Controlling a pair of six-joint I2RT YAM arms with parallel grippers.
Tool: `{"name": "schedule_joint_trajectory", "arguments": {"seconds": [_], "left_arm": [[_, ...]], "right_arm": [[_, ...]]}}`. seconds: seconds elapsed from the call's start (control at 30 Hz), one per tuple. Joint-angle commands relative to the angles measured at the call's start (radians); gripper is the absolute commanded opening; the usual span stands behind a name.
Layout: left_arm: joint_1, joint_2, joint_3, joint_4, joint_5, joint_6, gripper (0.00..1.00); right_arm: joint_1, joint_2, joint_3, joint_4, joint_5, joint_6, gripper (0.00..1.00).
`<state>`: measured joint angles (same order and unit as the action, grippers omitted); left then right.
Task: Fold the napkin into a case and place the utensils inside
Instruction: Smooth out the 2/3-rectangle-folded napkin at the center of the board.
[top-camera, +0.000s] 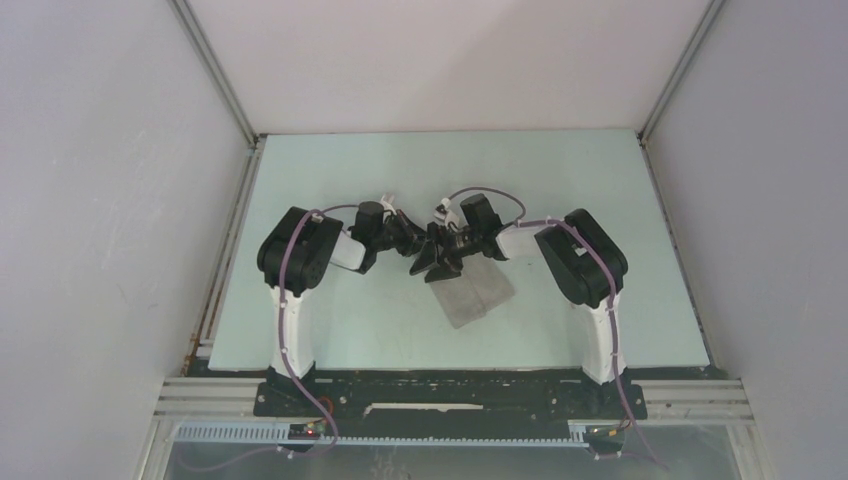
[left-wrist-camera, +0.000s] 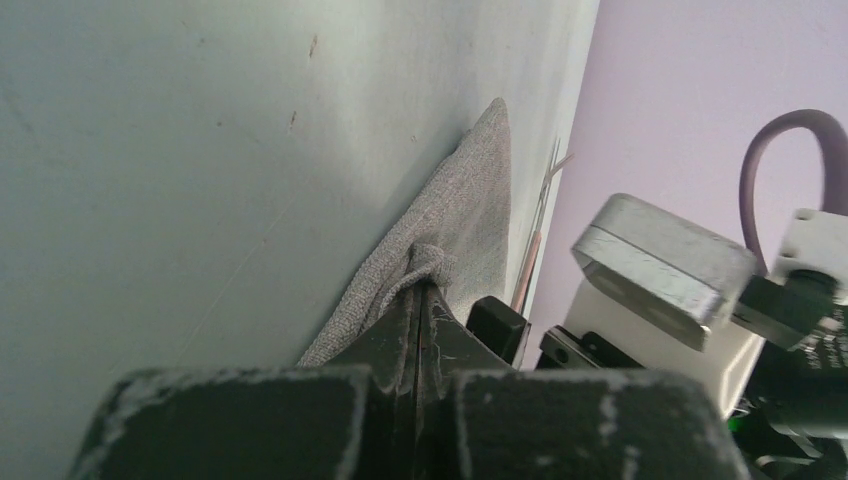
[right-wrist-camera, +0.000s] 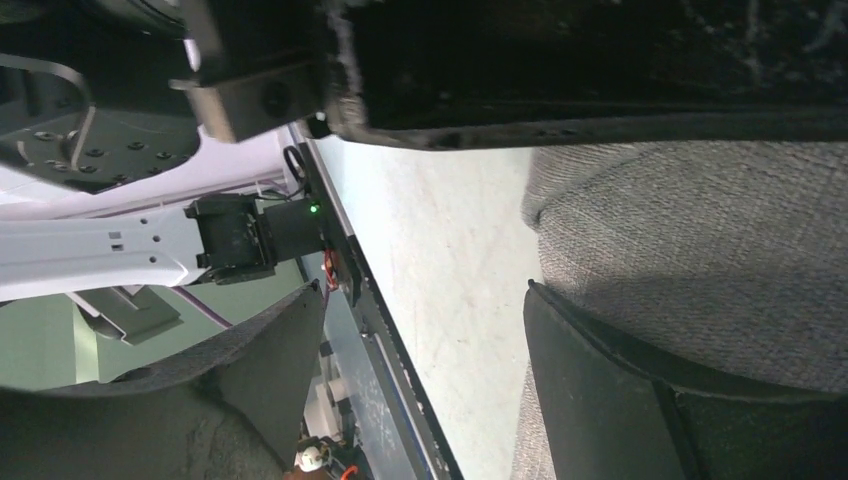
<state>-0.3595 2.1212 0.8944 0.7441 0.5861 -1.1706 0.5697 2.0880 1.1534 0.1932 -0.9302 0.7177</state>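
Observation:
The napkin (top-camera: 470, 295) is a taupe-grey cloth lying folded on the table, just in front of both grippers. My left gripper (top-camera: 417, 250) is shut on its far left corner; in the left wrist view the fingertips (left-wrist-camera: 420, 300) pinch a bunched bit of the cloth (left-wrist-camera: 470, 210), which lifts off the table. My right gripper (top-camera: 442, 266) is right beside it and open. In the right wrist view (right-wrist-camera: 425, 290), one of its fingers (right-wrist-camera: 590, 390) rests over the napkin (right-wrist-camera: 700, 250) and the other hangs over bare table. Thin utensils show beyond the napkin in the left wrist view.
The pale green table (top-camera: 350, 310) sits inside white enclosure walls, with a metal frame along its near edge (top-camera: 450, 385). The two wrists crowd together above the napkin's far corner.

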Motion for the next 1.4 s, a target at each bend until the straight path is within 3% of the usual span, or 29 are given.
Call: {"name": "schedule_joint_trajectory", "arguments": {"seconds": [0.0,0.8,1.37], "left_arm": [[0.006,0.028,0.012,-0.012,-0.030,0.008,0.00],[0.016,0.033,0.030,-0.054,-0.023,0.026,0.00],[0.016,0.019,0.057,-0.121,-0.011,0.063,0.00]], "right_arm": [[0.002,0.008,-0.013,-0.046,-0.020,-0.058,0.81],[0.013,-0.184,-0.385,0.152,-0.070,0.000,0.82],[-0.002,-0.354,-0.550,0.083,-0.072,-0.065,0.83]]}}
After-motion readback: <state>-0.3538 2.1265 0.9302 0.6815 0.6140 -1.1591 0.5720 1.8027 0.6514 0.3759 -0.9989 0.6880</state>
